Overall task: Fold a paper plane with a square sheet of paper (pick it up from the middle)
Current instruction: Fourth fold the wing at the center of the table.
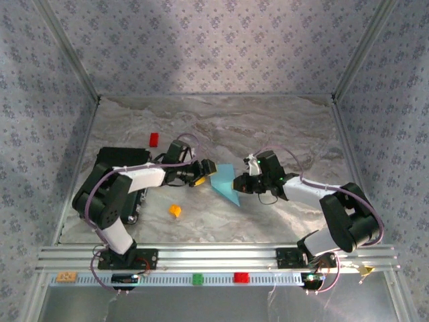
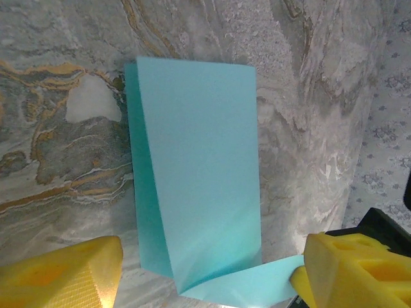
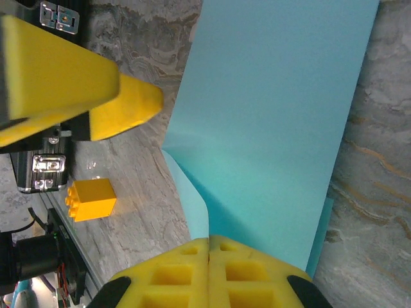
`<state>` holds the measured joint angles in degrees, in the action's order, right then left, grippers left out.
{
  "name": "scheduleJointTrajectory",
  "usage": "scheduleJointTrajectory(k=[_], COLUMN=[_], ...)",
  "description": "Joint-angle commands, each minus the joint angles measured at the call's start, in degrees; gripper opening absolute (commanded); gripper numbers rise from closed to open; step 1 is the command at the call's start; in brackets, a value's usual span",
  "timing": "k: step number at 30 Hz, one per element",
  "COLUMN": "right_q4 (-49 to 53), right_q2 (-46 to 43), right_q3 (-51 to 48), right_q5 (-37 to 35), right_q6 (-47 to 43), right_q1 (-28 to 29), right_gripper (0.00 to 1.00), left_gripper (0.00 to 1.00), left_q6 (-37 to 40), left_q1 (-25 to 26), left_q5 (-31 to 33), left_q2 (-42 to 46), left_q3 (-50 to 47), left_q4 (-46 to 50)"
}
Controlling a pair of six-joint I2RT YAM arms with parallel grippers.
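Marbled tabletop (image 1: 268,127), folded cyan paper (image 1: 224,182) tight between right fingers (image 3: 180,276).

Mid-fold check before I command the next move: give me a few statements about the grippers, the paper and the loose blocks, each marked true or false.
1. The right gripper is shut on the sheet of paper. True.
2. The left gripper is clamped shut. False: its yellow fingers stand wide apart, one on each side of the paper.
3. The sheet of paper is a flat, unfolded square. False: it is folded, with creased flaps overlapping.
4. An orange block lies on the table, apart from the paper. True.
5. The red block sits on top of the paper. False: it lies on the bare table, beyond the left arm.
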<state>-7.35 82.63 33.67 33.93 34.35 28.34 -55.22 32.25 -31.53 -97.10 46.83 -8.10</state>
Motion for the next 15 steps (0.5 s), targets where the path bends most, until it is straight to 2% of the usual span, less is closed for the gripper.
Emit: scheduleJointTrajectory(k=[1,5,11,15], right_q4=[-1.2,-1.6,-1.7,-1.4], right_q2=[-1.0,-1.1,-1.4,-1.4], right_q3=[-1.0,-1.3,-1.7,-2.2], right_q5=[1.1,1.1,0.8,0.3], right_q6=[1.1,1.2,1.2,1.2], right_q1=[-0.6,-0.8,-1.1,-1.3], right_gripper=[0.06,0.06,0.07,0.08], left_gripper=[0.73,0.70,0.61,0.51], left_q6=[-0.9,-2.0,-3.3,-4.7], left_q1=[-0.2,-0.1,0.0,0.0], left_q5=[-2.6,-4.3,-6.4,-7.6], left_q2=[-1.5,-3.6,-7.2,-8.7], left_q3=[1.8,2.4,3.9,4.0], left_q4=[-3.2,-6.0,-8.4,-11.1])
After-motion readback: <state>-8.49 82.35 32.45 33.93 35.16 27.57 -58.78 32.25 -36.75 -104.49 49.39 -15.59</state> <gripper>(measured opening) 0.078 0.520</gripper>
